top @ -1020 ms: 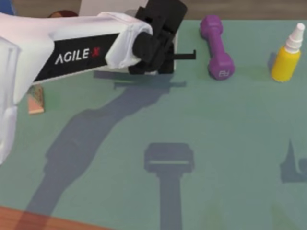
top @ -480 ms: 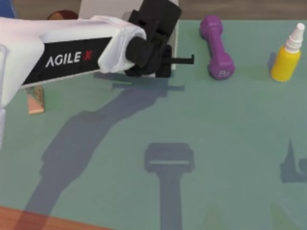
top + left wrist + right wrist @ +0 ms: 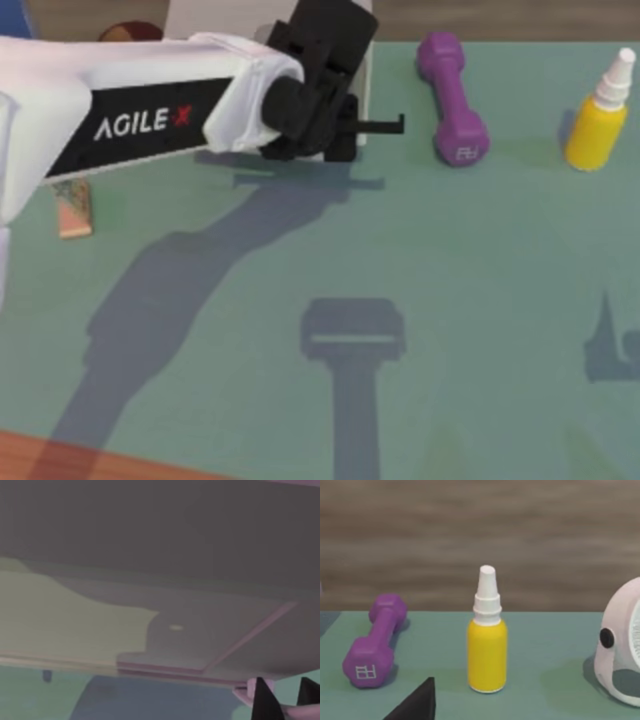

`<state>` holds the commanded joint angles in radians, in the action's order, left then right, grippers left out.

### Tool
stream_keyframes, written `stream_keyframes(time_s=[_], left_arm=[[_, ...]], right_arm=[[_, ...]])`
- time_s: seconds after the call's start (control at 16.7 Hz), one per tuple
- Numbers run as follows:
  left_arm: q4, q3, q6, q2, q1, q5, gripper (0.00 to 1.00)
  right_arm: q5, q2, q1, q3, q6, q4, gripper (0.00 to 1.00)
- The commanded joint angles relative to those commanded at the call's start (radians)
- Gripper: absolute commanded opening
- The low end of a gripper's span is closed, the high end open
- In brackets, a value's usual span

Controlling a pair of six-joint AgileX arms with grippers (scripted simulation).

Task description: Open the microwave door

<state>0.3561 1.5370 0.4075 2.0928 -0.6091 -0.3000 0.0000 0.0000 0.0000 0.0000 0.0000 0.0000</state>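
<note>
1. The left end effector (image 3: 385,124) sits at the front of the boxy silver-grey microwave (image 3: 215,18) at the far edge of the green surface (image 3: 450,300); whether its fingers are clenched, I cannot tell.
2. In the left wrist view the silver-framed microwave door (image 3: 165,645) fills the frame; I cannot judge how far it has opened.
3. The right arm is parked out of the top view.

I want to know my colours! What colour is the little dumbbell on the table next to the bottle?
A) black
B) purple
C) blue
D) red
B: the dumbbell is purple in the top view, lying between the left gripper and the yellow bottle with the white cap.
</note>
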Motion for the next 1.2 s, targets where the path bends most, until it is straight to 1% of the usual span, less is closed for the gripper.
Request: stream_keyframes(time_s=[0.9,1.2], left_arm=[[0.000,0.000,0.000,0.000,0.000,0.000,0.00],[-0.018,-0.030,-0.023,-0.019,0.001,0.021,0.00]], right_arm=[[0.000,0.000,0.000,0.000,0.000,0.000,1.00],[0.000,0.000,0.000,0.000,0.000,0.000,1.00]])
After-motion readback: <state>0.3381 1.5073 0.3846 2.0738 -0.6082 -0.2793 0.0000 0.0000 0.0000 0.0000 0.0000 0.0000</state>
